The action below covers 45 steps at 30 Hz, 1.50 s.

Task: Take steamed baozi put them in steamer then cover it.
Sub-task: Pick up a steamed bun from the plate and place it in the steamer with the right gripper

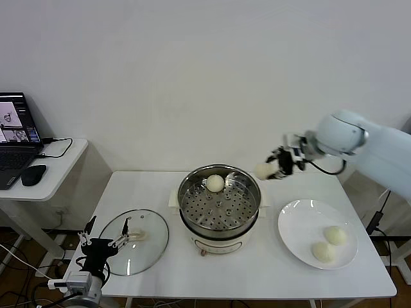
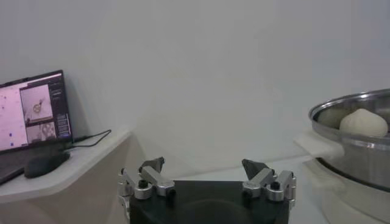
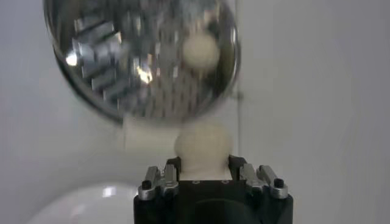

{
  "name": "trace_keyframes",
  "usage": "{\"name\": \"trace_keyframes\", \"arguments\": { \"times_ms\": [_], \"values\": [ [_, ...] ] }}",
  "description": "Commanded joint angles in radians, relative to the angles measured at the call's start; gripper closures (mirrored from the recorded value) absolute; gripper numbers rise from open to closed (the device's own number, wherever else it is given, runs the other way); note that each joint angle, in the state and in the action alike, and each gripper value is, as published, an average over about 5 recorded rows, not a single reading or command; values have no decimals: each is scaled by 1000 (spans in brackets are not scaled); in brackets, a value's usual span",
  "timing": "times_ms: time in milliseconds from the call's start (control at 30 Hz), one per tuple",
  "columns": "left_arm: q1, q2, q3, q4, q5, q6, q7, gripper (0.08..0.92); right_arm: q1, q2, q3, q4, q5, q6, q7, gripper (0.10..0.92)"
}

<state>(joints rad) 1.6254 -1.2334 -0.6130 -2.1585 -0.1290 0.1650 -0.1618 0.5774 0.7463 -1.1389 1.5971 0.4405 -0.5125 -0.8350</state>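
One baozi sitting in steamer; right gripper jaws carrying second from 3 o'clock; two waiting on plate; cover off; left gripper jaws wide.

White table being occupied by the steamer on its white base at centre, the cover being rested flat at eight o'clock, a white plate being supported at four o'clock.

head view looks down from high; both wrist views share the steamer.
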Motion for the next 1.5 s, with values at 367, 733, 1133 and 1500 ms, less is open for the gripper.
{"name": "trace_keyframes", "arguments": {
  "times_ms": [367, 733, 1133, 1500],
  "values": [
    [9, -13, -20, -11, 2, -3, -1, 177, -86, 414, -103, -155, 167, -195, 150, 516],
    [9, -20, -19, -11, 1, -4, -1, 177, -183, 489, -91, -255, 109, -204, 166, 514],
    [6, -19, -17, 1, -1, -8, -1, 177, -210, 492, -67, -294, 56, -189, 181, 398],
    [-2, -12, -10, 6, -2, -7, 0, 177, 16, 207, -31, -77, 91, -173, 1, 204]
  ]
}}
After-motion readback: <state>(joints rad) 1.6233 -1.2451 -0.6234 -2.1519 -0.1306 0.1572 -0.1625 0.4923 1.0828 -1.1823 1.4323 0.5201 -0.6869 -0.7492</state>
